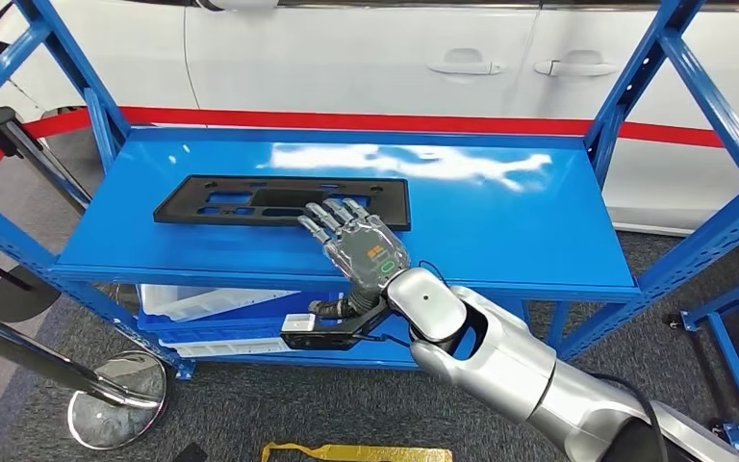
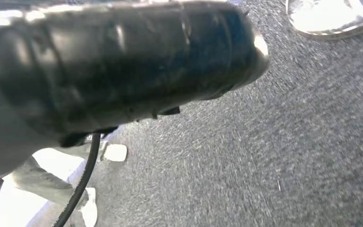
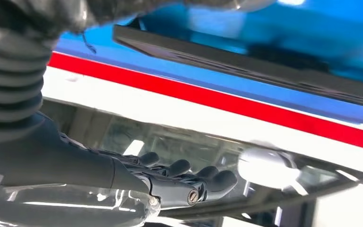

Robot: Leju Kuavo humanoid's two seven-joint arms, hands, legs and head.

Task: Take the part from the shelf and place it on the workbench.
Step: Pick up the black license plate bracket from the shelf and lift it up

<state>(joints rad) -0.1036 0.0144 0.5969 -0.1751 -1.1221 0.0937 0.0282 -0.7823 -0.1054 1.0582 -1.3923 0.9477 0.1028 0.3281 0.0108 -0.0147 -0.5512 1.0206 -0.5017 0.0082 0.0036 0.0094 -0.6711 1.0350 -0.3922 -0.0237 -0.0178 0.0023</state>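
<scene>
Head view is showing me the black part (image 1: pixel 282 201) lying flat on the blue shelf (image 1: pixel 500 212), toward its left half. My right hand (image 1: pixel 354 239) is reaching over the part's near right edge, fingers (image 1: pixel 325 218) spread and holding nothing. I cannot tell the left hand's state.

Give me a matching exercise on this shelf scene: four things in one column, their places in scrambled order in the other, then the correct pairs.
Things:
1. black part
2. right robot hand
3. white bin
4. round stanchion base

Places:
A. on the grey carpet, left of the shelf
B. lying flat on the blue shelf top
C. on the lower level, under the shelf top
D. reaching over the shelf's front edge, fingertips at the part's near edge

Pairs: 1-B, 2-D, 3-C, 4-A
</scene>
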